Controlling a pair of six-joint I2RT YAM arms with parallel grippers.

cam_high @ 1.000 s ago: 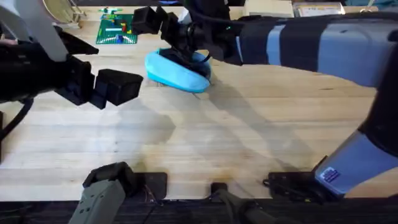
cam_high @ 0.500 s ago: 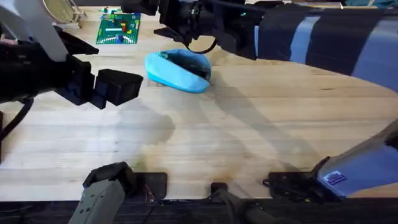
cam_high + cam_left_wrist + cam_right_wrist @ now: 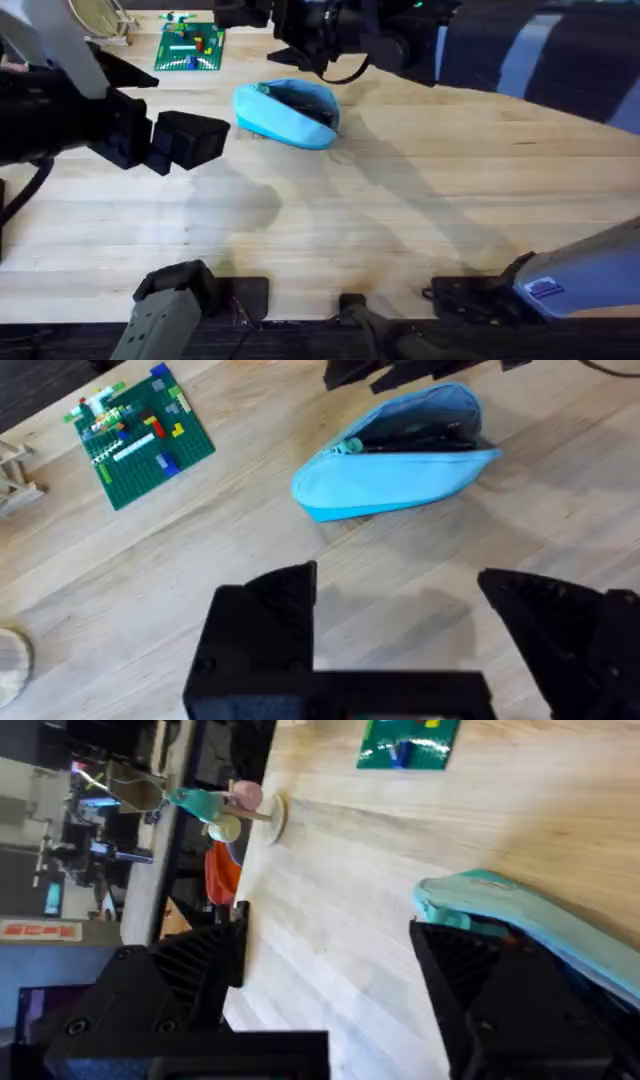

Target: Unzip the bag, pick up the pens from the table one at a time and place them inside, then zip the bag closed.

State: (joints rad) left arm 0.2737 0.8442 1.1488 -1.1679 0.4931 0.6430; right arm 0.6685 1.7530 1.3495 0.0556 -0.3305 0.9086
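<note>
The light blue bag (image 3: 287, 113) lies on the table (image 3: 400, 200) at the far middle, its zipper open and its dark lining showing. Thin dark pens (image 3: 425, 432) lie inside its mouth in the left wrist view. My right gripper (image 3: 262, 22) hangs above and just beyond the bag, open, with nothing between its fingers (image 3: 170, 990); the bag's blue edge (image 3: 520, 910) lies beside one finger. To the bag's left, my left gripper (image 3: 205, 138) hovers open and empty, with the bag (image 3: 400, 455) ahead of its fingers (image 3: 265, 620).
A green building-brick plate (image 3: 190, 47) with small coloured bricks lies at the far left. A small wooden stand (image 3: 250, 810) sits near the far-left table edge. Bare wood stretches across the middle and front of the table.
My right gripper has lifted off the bag and drawn back toward the far edge. The bag's open mouth now shows. The left arm has not moved.
</note>
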